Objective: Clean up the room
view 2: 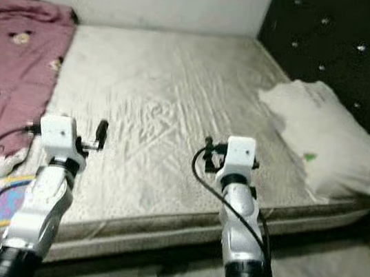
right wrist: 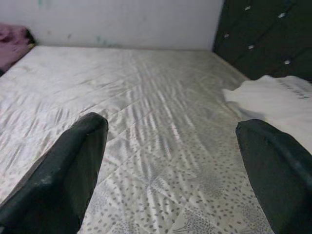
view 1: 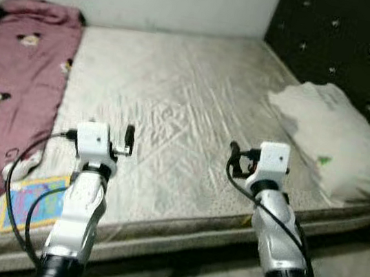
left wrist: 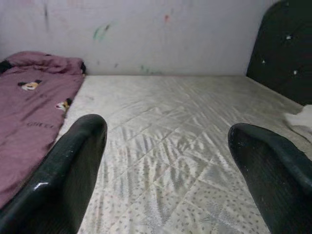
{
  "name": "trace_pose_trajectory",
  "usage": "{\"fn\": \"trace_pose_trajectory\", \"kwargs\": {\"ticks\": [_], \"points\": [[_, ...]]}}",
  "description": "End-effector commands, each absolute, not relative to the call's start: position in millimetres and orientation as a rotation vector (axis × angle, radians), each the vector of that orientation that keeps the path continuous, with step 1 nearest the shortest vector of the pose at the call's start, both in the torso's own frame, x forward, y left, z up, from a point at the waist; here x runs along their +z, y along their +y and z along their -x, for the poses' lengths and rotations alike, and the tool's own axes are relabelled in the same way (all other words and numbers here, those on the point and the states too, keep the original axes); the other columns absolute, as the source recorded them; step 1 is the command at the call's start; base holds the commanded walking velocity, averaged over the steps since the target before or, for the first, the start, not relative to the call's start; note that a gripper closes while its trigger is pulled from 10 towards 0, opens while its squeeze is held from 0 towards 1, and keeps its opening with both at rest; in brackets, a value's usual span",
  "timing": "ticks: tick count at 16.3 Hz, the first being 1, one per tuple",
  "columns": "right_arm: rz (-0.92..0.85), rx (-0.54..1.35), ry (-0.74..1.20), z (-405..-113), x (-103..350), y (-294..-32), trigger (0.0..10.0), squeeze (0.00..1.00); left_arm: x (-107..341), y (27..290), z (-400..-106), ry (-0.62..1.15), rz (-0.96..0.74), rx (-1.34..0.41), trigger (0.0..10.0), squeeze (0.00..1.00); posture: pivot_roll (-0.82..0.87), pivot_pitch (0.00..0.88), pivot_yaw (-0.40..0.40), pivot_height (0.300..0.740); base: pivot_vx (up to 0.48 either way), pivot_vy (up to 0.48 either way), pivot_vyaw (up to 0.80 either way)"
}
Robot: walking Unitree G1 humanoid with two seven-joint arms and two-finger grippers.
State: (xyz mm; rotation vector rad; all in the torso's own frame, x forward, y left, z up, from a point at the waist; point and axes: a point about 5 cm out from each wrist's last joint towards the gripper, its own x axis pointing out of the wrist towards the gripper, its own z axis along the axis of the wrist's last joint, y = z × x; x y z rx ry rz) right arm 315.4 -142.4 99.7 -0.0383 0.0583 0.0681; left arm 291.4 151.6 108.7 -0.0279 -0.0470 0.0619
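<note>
We're holding both the left gripper and right gripper fingers wide apart over the mattress near edge. Pink blanket is lying at 9 o'clock, pillow at 3, leaving the middle free.

Mattress: pale grey-white, quilted in a diamond grid with small dark speckles. Blanket: dusty pink-mauve, printed with cartoon mouse faces in black, white and yellow. Pillow: off-white, with a small green mark. Headboard: black, tufted, studded with shiny buttons. Wall: white, smudged with faint green and red marks. Book: yellow border, blue and pink cover. Arms: silver with white wrist blocks and black cables; end effector fingers glossy black.
</note>
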Motion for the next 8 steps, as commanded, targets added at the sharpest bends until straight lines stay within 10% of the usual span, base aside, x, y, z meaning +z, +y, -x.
{"fn": "trace_pose_trajectory", "kwargs": {"ticks": [1, 8], "points": [[0.04, 0.091, 0.03, -318.6, 107.2, -134.4, 10.0, 0.0, 111.5, 155.3, -290.9, -0.059, 0.039, 0.058, 10.0, 0.0, 0.07, 0.0, -0.031, 0.74, 0.0, 0.0, 0.0], [0.041, 0.097, 0.027, -320.4, 108.0, -133.0, 10.0, 0.0, 114.1, 150.8, -290.6, -0.078, 0.063, 0.004, 10.0, 0.0, 0.07, 0.0, -0.032, 0.74, 0.114, 0.0, 0.0]]}}
